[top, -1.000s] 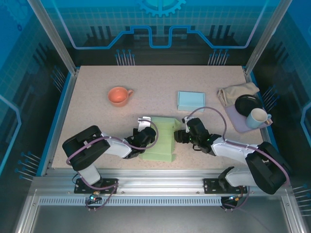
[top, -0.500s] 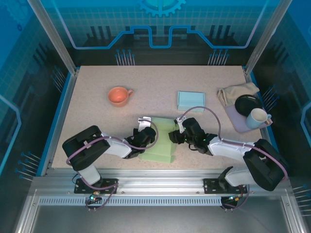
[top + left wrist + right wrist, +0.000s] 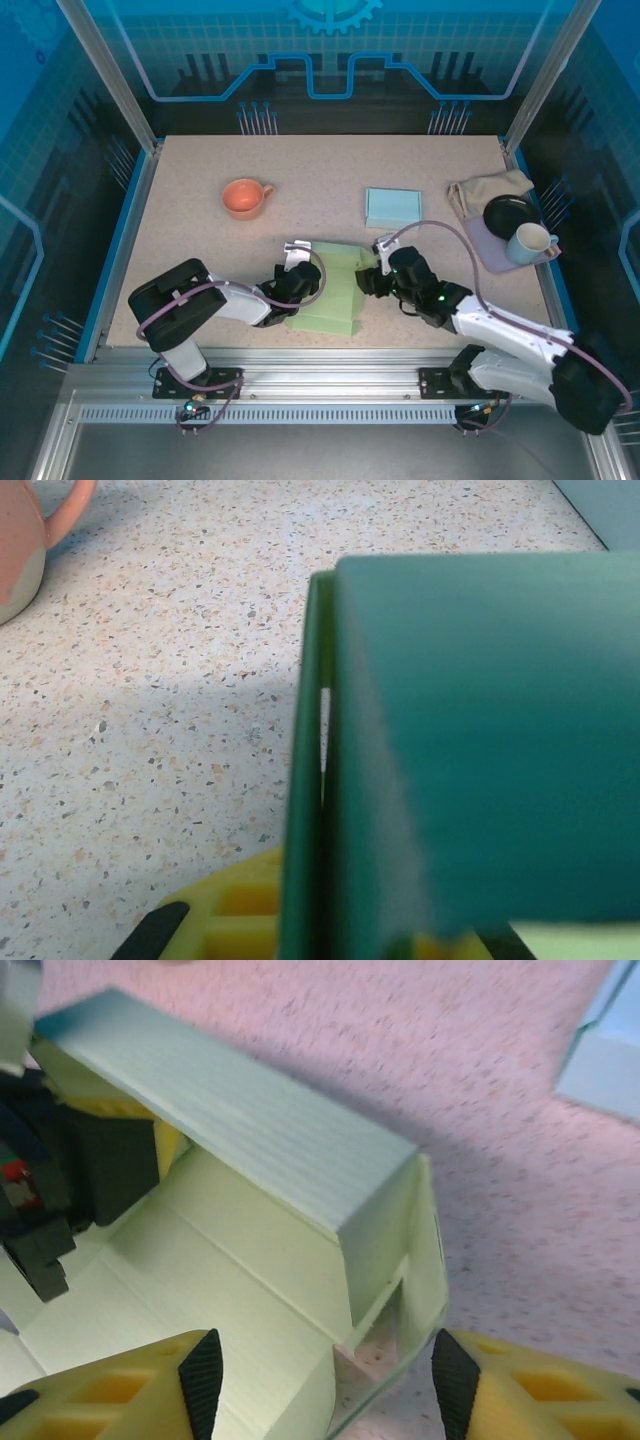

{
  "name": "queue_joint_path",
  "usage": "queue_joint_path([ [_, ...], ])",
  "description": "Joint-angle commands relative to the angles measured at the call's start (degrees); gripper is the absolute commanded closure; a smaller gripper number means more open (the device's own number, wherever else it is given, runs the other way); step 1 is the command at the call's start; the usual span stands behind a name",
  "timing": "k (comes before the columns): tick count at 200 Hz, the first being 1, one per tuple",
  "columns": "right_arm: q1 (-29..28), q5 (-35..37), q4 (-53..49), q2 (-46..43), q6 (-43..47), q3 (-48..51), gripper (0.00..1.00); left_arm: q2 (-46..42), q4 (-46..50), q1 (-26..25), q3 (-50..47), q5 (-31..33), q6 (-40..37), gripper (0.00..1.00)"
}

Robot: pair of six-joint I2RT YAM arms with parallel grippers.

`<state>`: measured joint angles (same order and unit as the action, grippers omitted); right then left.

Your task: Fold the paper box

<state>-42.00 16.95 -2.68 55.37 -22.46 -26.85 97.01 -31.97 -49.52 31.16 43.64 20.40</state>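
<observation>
We are midway through the fold. The paper box (image 3: 335,290) sits on the desk (image 3: 200,260) near its front edge, between the 2 arms, with 1 long wall standing. The left end effector (image 3: 292,285) is clenched on the box's left side, pinning it. The right end effector (image 3: 368,280) is released, its jaws spread at the box's right end. Next, we judge, it must take that end flap and tuck it inward without crushing the wall. The right wrist view shows the flap's open corner between the spread fingers (image 3: 200,1375), which the top view hides. The left wrist view shows the pinched wall edge-on.
</observation>
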Motion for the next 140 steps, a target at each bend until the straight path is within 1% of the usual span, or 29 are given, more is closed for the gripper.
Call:
queue_joint_path([
  [1, 0.06, 12.9, -9.54, -4.93, -6.03, 3.98, 0.37, -0.95, -0.17, -0.08, 0.13, -0.11, -0.85, 1.0],
  [16, 1.07, 14.24, -10.49, -8.6, -7.68, 5.02, 0.36, -1.08, -0.12, -0.05, 0.24, -0.22, -0.85, 1.0],
  [30, 3.18, 14.98, -10.62, -10.4, -9.37, 6.22, 0.35, -1.21, -0.11, -0.05, 0.09, -0.2, -0.72, 1.0],
  [49, 7.82, 9.67, -10.24, -9.98, -10.09, 6.37, 0.35, -1.26, -0.14, -0.05, -0.04, -0.22, -0.52, 1.0],
  [69, 10.07, 4.96, -8.59, -7.09, -9.27, 5.87, 0.35, -1.12, -0.26, -0.05, 0.12, -0.28, -0.53, 1.0],
  [111, 10.27, -3.19, -1.14, 1.49, -8.56, 5.8, 0.35, -1.03, -0.29, -0.06, 0.22, -0.29, -0.49, 1.0],
  [140, 10.18, -5.82, 1.38, 5.66, -7.68, 4.27, 0.35, -0.79, -0.38, -0.05, 0.39, -0.31, -0.51, 1.0],
])
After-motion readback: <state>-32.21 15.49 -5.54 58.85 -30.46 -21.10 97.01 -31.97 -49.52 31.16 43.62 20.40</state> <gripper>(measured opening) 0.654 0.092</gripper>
